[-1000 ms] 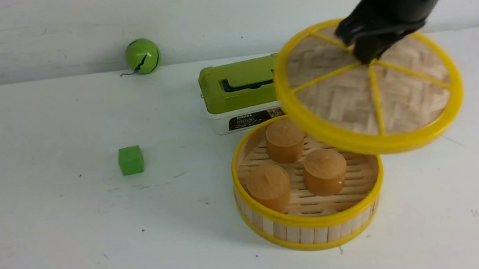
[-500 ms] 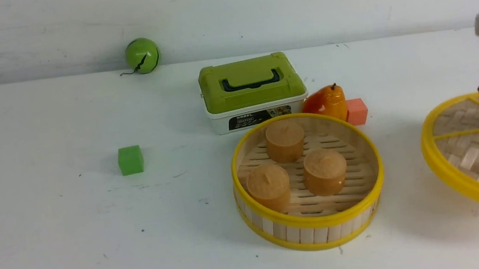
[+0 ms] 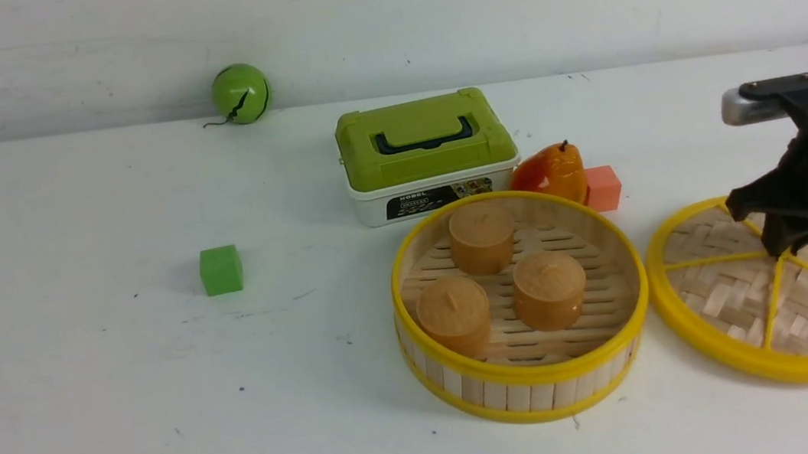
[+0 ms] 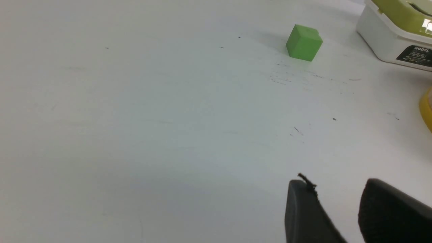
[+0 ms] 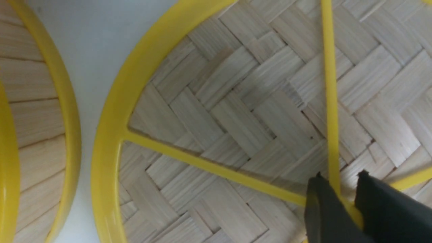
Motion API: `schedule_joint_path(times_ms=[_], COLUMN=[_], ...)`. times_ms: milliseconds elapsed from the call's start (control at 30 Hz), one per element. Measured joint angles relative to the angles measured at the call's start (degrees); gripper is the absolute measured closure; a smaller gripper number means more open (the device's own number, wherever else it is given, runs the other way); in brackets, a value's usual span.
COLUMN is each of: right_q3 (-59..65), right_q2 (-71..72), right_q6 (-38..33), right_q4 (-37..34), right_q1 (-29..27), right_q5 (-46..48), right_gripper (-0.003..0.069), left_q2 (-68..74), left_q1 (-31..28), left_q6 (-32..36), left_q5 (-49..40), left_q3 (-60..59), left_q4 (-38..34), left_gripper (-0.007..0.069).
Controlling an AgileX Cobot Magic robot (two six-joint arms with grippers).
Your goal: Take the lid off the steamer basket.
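The steamer basket [image 3: 525,393] stands uncovered in the middle of the table, with three brown cylinders on its slatted floor. The lid [image 3: 721,296] lies flat at table level just to the right of the basket, and a narrow strip of table shows between them. My right gripper [image 3: 781,250] is shut on the lid's central knob. In the right wrist view the gripper [image 5: 339,180] has its jaws on either side of the yellow hub, over the lid's weave [image 5: 236,111], with the basket wall [image 5: 33,111] beside it. My left gripper [image 4: 334,185] is open and empty above bare table.
A green-topped white box [image 3: 425,143] stands behind the basket, with an orange pear [image 3: 551,172] and an orange cube [image 3: 603,187] beside it. A green cube [image 3: 220,269] sits to the left and a green ball [image 3: 240,93] lies at the back wall.
My right gripper has carried the lid from above the basket out to the right and down to table level beside it. The basket and its contents have not moved.
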State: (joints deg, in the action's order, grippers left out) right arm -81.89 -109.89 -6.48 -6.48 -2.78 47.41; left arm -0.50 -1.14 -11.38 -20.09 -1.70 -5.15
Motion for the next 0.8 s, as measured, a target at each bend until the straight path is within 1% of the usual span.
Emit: schedule_joint_path(times_ms=[100,133,167,200,233,267,367,433,467,500,533,600,733,767,800], right_q3=[0.0,0.0,-0.06,-0.23,-0.36,-0.62,-0.67,-0.49,-0.18,-0.18,0.9,3.19,10.14,10.55,14.48], right_q2=[0.0,0.0,0.05,0.18,0.33,1.21,5.02,9.02,12.22,12.22,16.93,23.11,34.84,35.45,40.93], right_q6=[0.0,0.0,0.44,0.85,1.01,1.16,0.82,-0.56,-2.1,-2.1,-4.55,-8.16,-14.69,-14.98,-16.6], right_q4=[0.0,0.0,0.0,-0.29,-0.5,-1.24,-3.61,-5.87,-7.81,-7.81,-11.0,-15.19,-21.46,-21.72,-23.49], right_q1=[0.0,0.0,0.0,0.0,0.0,0.0,0.0,0.0,0.0,0.0,0.0,0.0,0.0,0.0,0.0], right_q5=[0.0,0.0,0.4,1.01,1.4,2.81,4.76,5.01,5.01,5.01,4.4,3.37,-0.48,-0.48,-2.31], right_gripper=[0.046,0.0449,0.0405,0.038,0.0372,0.035,0.0347,0.0366,0.0389,0.0389,0.0428,0.049,0.0617,0.0623,0.0668], left_q2=[0.0,0.0,0.0,0.0,0.0,0.0,0.0,0.0,0.0,0.0,0.0,0.0,0.0,0.0,0.0], left_q1=[0.0,0.0,0.0,0.0,0.0,0.0,0.0,0.0,0.0,0.0,0.0,0.0,0.0,0.0,0.0], left_q6=[0.0,0.0,0.0,0.0,0.0,0.0,0.0,0.0,0.0,0.0,0.0,0.0,0.0,0.0,0.0], left_q5=[0.0,0.0,0.0,0.0,0.0,0.0,0.0,0.0,0.0,0.0,0.0,0.0,0.0,0.0,0.0], left_q3=[0.0,0.0,0.0,0.0,0.0,0.0,0.0,0.0,0.0,0.0,0.0,0.0,0.0,0.0,0.0], left_q4=[0.0,0.0,0.0,0.0,0.0,0.0,0.0,0.0,0.0,0.0,0.0,0.0,0.0,0.0,0.0], left_gripper=[0.0385,0.0385,0.0385,0.0385,0.0385,0.0385,0.0385,0.0385,0.0385,0.0385,0.0385,0.0386,0.0386,0.0386,0.0386])
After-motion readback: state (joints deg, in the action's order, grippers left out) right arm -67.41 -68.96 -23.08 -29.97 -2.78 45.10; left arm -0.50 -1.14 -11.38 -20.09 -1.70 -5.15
